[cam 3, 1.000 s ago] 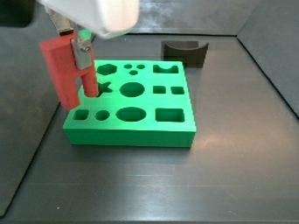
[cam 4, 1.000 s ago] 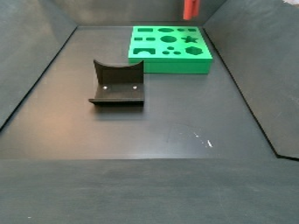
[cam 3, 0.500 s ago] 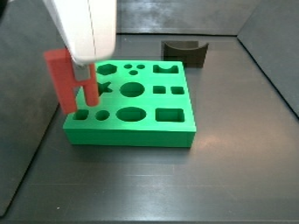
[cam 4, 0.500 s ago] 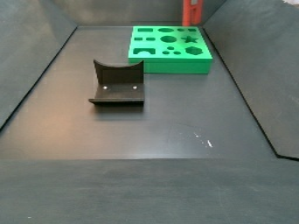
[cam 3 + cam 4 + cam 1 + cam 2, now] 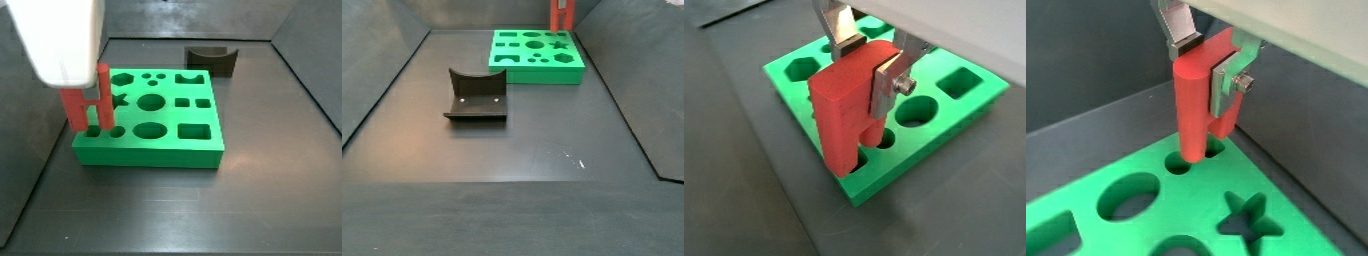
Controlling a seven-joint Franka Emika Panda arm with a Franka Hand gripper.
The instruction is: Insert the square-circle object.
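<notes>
The square-circle object (image 5: 844, 110) is a bright-red peg, a square bar joined to a round rod, held upright. My gripper (image 5: 871, 60) is shut on its upper part, one silver finger (image 5: 893, 78) on each side. In a wrist view the rod (image 5: 1189, 110) reaches down to a slot (image 5: 1197, 160) at a corner of the green board (image 5: 1120, 225), its tip at the slot's rim. In a side view the peg (image 5: 88, 108) stands at the board's (image 5: 160, 148) near-left corner under the white gripper body (image 5: 60, 40). In a side view the peg (image 5: 561, 14) shows above the board's (image 5: 543, 72) far edge.
The green board has several cut-outs: circles (image 5: 150, 101), a square (image 5: 195, 130), a star (image 5: 1247, 215). The dark fixture with a curved notch stands apart from the board on the dark floor (image 5: 476, 95), also in a side view (image 5: 211, 60). Grey walls enclose the floor.
My gripper has moved down with the peg in it. The peg's lower end now sits at the corner slot instead of hanging above the board.
</notes>
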